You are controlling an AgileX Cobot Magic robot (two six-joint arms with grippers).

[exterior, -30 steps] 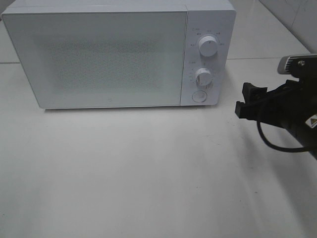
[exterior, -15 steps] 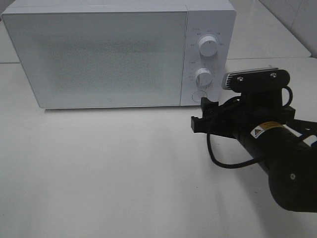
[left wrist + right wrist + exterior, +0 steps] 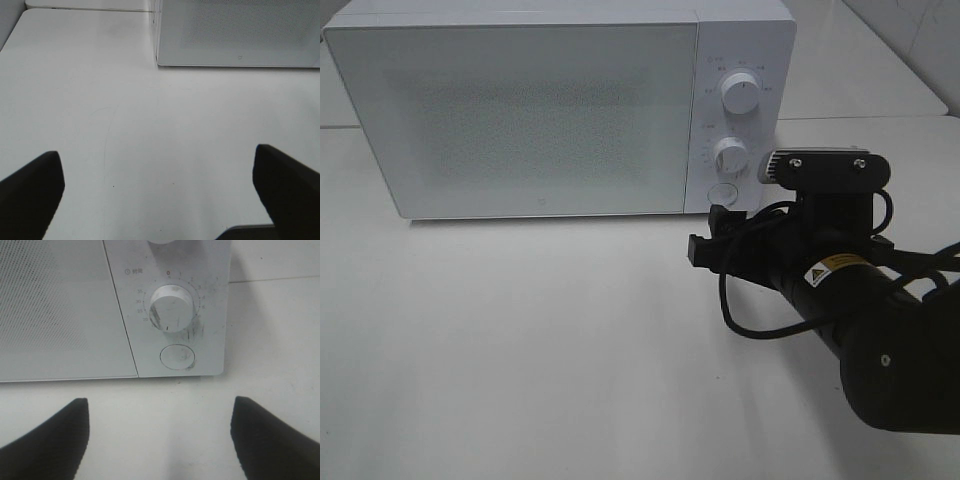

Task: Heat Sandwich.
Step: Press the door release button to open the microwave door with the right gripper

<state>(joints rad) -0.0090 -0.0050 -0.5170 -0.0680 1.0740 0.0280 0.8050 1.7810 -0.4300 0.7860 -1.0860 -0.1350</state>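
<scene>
The sandwich is out of view in every frame. A white microwave (image 3: 540, 110) stands at the back of the table with its door shut. My right gripper (image 3: 707, 233) hovers open just in front of the control panel, close to the round door button (image 3: 722, 194) but apart from it. In the right wrist view the button (image 3: 177, 356) sits below the timer knob (image 3: 171, 308), and the right gripper (image 3: 160, 440) has nothing between its dark fingers. My left gripper (image 3: 160, 190) is open over bare table, facing the microwave's lower left corner (image 3: 235, 35).
The white table (image 3: 520, 340) spreads in front of the microwave. A second knob (image 3: 740, 93) sits at the top of the panel. A black cable (image 3: 745, 325) loops under the right arm. A table seam (image 3: 860, 118) runs behind on the right.
The right arm has swung in from the right edge, leftward and toward the microwave's control panel. Its fingers now sit just before the round button. Both grippers stayed open.
</scene>
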